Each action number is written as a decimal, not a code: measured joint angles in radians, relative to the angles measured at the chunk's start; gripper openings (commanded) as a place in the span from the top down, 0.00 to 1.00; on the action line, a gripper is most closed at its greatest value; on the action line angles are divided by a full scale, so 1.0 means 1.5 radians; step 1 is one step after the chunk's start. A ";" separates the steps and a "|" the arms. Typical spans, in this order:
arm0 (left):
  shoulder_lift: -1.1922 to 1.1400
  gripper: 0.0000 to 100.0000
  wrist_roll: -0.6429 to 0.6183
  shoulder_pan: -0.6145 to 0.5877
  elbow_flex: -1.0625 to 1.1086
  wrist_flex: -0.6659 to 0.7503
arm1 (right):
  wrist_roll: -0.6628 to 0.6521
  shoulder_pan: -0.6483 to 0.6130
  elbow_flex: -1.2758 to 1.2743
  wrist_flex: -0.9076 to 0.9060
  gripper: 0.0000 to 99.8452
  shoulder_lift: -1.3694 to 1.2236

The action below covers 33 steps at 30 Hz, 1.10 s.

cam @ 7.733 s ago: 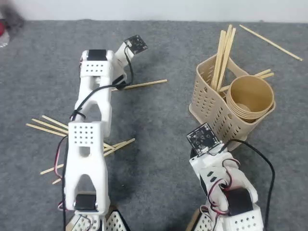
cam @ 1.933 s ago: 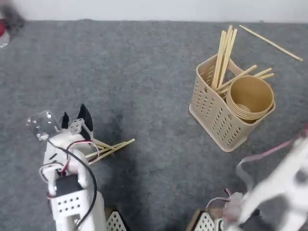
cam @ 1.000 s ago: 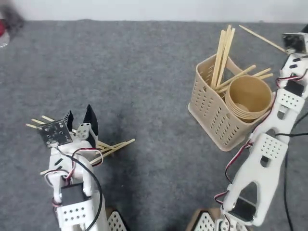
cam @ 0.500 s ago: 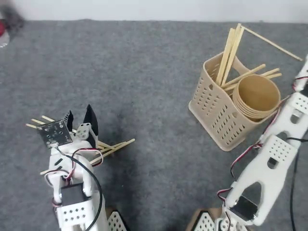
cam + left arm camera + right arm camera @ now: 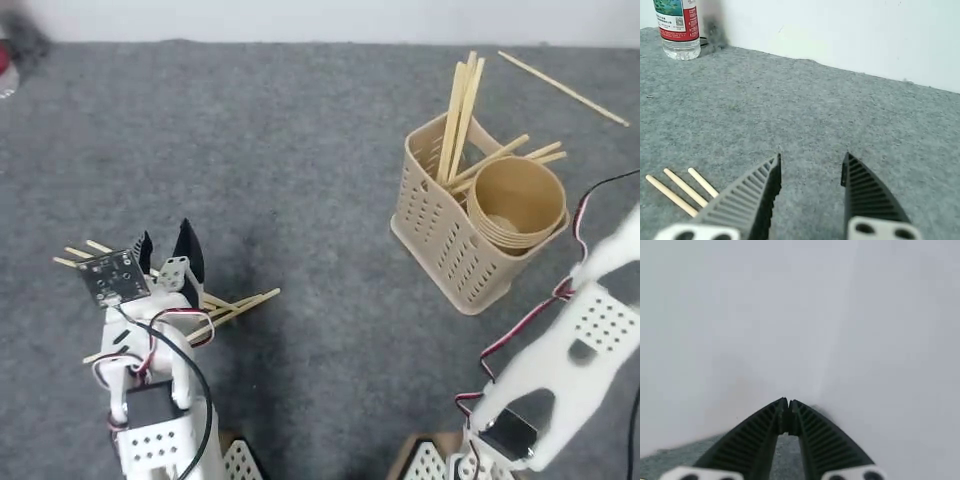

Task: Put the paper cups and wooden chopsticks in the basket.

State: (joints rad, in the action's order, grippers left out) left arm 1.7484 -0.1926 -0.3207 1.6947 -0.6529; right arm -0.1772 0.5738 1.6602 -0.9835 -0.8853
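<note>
Left claw [image 5: 812, 158] partly open, empty; right claw [image 5: 789, 403] pinched together, empty.

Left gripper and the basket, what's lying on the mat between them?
In the high view, only bare grey mat separates the left gripper from the basket; the loose chopsticks lie beside the gripper, off that line.

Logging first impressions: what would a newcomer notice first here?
The beige basket at the table's right, holding stacked paper cups and several upright chopsticks. Then the loose chopsticks fanned on the grey mat beside the left gripper, whose fingers stand open. One stray chopstick lies beyond the basket.
</note>
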 measured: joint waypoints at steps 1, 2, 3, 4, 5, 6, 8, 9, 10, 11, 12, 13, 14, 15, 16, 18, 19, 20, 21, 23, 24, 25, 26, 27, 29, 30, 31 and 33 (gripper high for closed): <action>0.000 0.81 0.000 0.000 0.000 0.000 | 0.000 0.000 0.000 -0.029 0.99 0.029; 0.000 0.81 0.000 0.000 0.000 0.000 | 0.000 0.000 0.001 -0.055 0.99 0.056; 0.000 0.81 0.000 0.000 0.000 0.000 | 0.000 0.000 0.001 -0.084 0.99 0.084; 0.000 0.81 0.000 0.000 0.000 0.000 | 0.000 0.000 0.001 -0.116 0.99 0.108; 0.000 0.81 0.000 0.000 0.000 0.000 | 0.000 0.000 0.001 -0.149 0.99 0.133; 0.000 0.81 0.000 0.000 0.000 0.000 | 0.000 0.000 0.001 -0.184 0.99 0.155; 0.000 0.81 0.000 0.000 0.000 0.000 | 0.000 -0.005 0.001 -0.265 0.99 0.194; 0.000 0.81 0.000 0.000 0.000 -0.004 | 0.000 -0.009 0.001 -0.310 0.99 0.213; 0.000 0.81 0.000 0.000 0.000 -0.007 | 0.000 -0.016 0.001 -0.355 0.99 0.231; 0.000 0.81 0.000 0.000 0.000 -0.010 | 0.000 -0.024 0.001 -0.400 0.99 0.249; 0.000 0.81 0.000 0.000 0.000 -0.011 | 0.000 -0.032 0.001 -0.444 0.99 0.265; 0.000 0.81 0.000 0.000 0.000 -0.012 | 0.000 -0.042 0.001 -0.483 0.99 0.282; 0.000 0.81 0.000 0.000 0.000 -0.012 | 0.000 -0.051 0.001 -0.506 0.99 0.300; 0.000 0.81 0.000 0.000 0.000 -0.012 | 0.000 -0.057 0.001 -0.512 0.99 0.316; 0.000 0.81 0.000 0.000 0.000 -0.012 | 0.000 -0.058 0.001 -0.516 0.99 0.338; 0.000 0.81 0.001 0.000 0.000 -0.012 | 0.000 -0.055 -0.013 -0.516 0.99 0.384; 0.000 0.81 0.001 0.000 0.000 -0.012 | 0.000 -0.055 -0.029 -0.516 0.99 0.408; 0.000 0.81 0.001 0.000 0.000 -0.012 | 0.000 -0.055 -0.048 -0.516 0.99 0.433; 0.000 0.81 0.001 0.000 0.000 -0.012 | 0.000 -0.055 -0.072 -0.516 0.99 0.458; 0.000 0.81 0.001 0.000 0.000 -0.012 | 0.000 -0.062 -0.136 -0.516 0.99 0.516; 0.000 0.81 0.001 0.000 0.000 -0.012 | 0.000 -0.071 -0.174 -0.516 0.99 0.550; 0.000 0.81 0.001 0.000 0.000 -0.012 | 0.000 -0.081 -0.220 -0.516 0.99 0.588; 0.000 0.81 0.001 0.000 0.000 -0.012 | 0.000 -0.097 -0.266 -0.516 0.99 0.628; 0.000 0.81 0.001 0.000 0.000 -0.012 | 0.000 -0.114 -0.315 -0.516 0.99 0.671; 0.000 0.81 0.001 0.000 0.000 -0.012 | 0.000 -0.158 -0.427 -0.516 0.99 0.765; 0.000 0.81 0.001 0.000 0.000 -0.012 | 0.000 -0.181 -0.488 -0.516 0.99 0.815; 0.000 0.81 0.001 0.000 0.000 -0.012 | 0.002 -0.207 -0.550 -0.516 0.99 0.865; 0.000 0.81 0.001 0.000 0.000 -0.012 | 0.003 -0.245 -0.680 -0.516 0.99 0.967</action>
State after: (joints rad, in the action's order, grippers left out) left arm 1.7484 -0.1910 -0.3207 1.6947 -0.6713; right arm -0.1726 0.2056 0.6398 -1.7568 0.5646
